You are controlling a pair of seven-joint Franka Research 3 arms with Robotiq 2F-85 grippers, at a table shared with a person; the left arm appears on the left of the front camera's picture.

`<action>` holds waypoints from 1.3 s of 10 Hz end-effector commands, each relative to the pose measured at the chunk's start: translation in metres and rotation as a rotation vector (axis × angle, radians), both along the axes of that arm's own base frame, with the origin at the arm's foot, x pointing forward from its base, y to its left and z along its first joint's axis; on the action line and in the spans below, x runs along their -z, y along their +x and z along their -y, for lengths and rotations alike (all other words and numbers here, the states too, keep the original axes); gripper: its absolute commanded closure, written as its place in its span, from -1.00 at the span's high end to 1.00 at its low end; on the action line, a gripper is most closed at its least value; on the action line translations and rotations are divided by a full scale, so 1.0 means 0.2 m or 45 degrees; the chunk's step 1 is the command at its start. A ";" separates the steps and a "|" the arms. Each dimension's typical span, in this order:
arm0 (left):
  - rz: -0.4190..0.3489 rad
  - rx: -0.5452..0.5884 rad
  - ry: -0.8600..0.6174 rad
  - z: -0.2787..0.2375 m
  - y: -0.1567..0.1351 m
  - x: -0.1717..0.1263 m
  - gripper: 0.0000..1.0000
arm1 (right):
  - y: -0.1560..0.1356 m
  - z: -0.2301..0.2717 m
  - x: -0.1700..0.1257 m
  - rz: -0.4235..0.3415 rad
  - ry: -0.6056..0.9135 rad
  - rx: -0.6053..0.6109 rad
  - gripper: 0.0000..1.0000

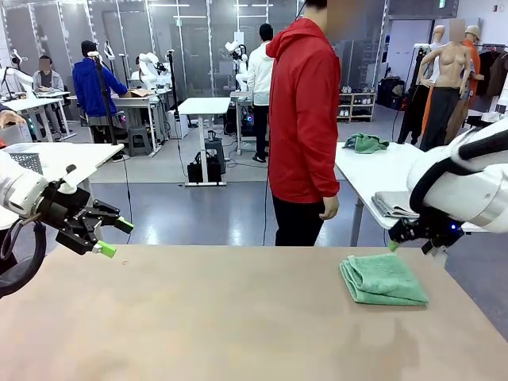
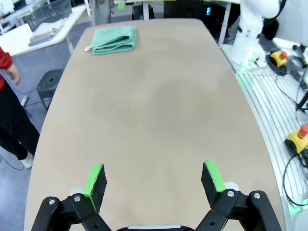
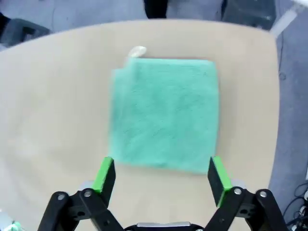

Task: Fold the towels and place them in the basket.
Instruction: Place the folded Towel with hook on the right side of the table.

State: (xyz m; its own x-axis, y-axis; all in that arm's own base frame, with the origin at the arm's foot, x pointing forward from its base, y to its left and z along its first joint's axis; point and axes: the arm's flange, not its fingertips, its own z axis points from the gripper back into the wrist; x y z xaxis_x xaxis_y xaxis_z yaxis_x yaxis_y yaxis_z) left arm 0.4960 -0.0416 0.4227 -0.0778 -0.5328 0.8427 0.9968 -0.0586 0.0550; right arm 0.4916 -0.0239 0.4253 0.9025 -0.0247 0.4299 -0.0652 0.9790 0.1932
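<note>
Jaws are gaping empty on left gripper [image 2: 154, 180] and right gripper [image 3: 162, 173], the latter hovering over the folded towel [image 3: 163, 115] on the table [image 1: 198, 317]. Folding seems done, so lifting the right gripper away empty is coming next.

**Table** [image 1: 198, 317], tan, smooth top: bare from 3 o'clock round through 6 and 9 to 12, and across the centre, so there is open passage.

**Obstacle, 2 o'clock:** folded mint green terry towel [image 1: 383, 279], flat, near the far right edge.

**Over it:** right end effector [image 3: 162, 175], jaws spread.

**9 o'clock, at the left edge:** left end effector [image 2: 154, 180], raised, jaws spread.

**Beyond the far edge, 12 to 1 o'clock:** standing person in a red hooded top [image 1: 303, 111].
</note>
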 end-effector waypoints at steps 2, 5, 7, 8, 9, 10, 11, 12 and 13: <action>0.001 0.000 0.011 0.00 0.00 0.00 1.00 | -0.77 -0.39 -0.64 0.206 -0.048 0.046 1.00; 0.001 0.000 0.011 0.00 0.00 0.00 1.00 | -1.23 -0.50 -0.91 0.358 -0.142 0.022 1.00; 0.001 0.000 0.011 0.00 0.00 0.00 1.00 | -1.31 -0.50 -0.90 0.362 -0.143 -0.045 1.00; 0.001 0.000 0.011 0.00 0.00 0.00 1.00 | -1.29 -0.49 -0.89 0.381 -0.142 -0.019 1.00; 0.001 0.000 0.011 0.00 0.00 0.00 1.00 | -1.33 -0.53 -1.05 0.399 -0.152 -0.031 1.00; 0.001 0.000 0.011 0.00 0.00 0.00 1.00 | -1.33 -0.53 -1.05 0.399 -0.152 -0.031 1.00; 0.001 0.000 0.011 0.00 0.00 0.00 1.00 | -1.33 -0.53 -1.05 0.399 -0.152 -0.031 1.00; 0.001 0.000 0.011 0.00 0.00 0.00 1.00 | -1.33 -0.53 -1.05 0.399 -0.152 -0.031 1.00; 0.001 0.000 0.011 0.00 0.00 0.00 1.00 | -1.33 -0.53 -1.05 0.399 -0.152 -0.031 1.00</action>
